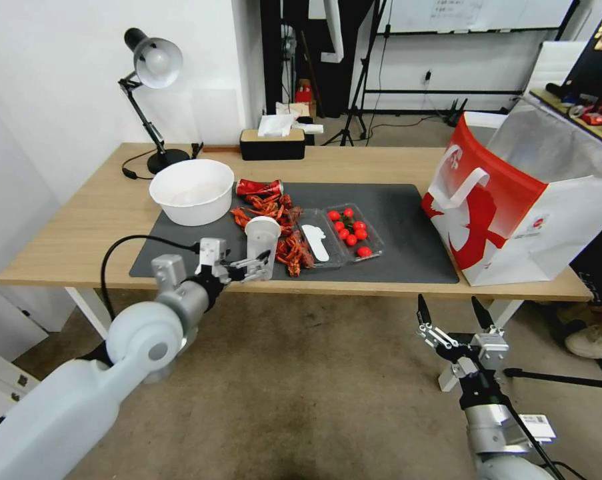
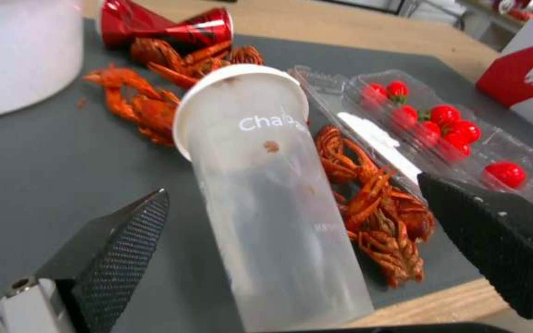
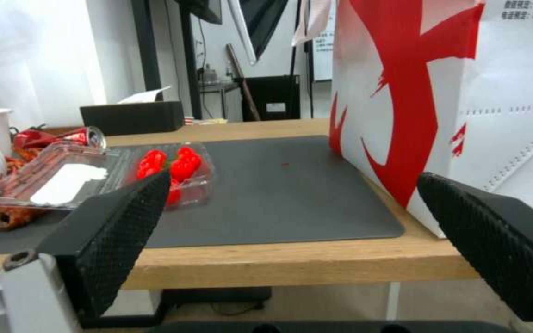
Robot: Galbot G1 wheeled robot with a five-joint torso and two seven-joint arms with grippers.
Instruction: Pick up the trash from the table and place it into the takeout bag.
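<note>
- The left gripper point(image 1: 259, 265) is wide open around the clear plastic cup point(image 1: 261, 241), which stands on the desk point(image 1: 81, 227) near its front edge.
- The right gripper point(image 1: 455, 311) hangs open below the takeout bag point(image 1: 514, 207).

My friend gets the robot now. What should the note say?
Left gripper: open, jaws either side of the tall clear plastic cup at the near edge of the dark grey mat, not gripping.
Right gripper: open, below the light-wood table edge, near the red-and-white paper takeout bag.
Crushed red drink can lies behind the cup, by red crayfish shells.
Done: nothing seen bagged.
Left: cup, can.
</note>
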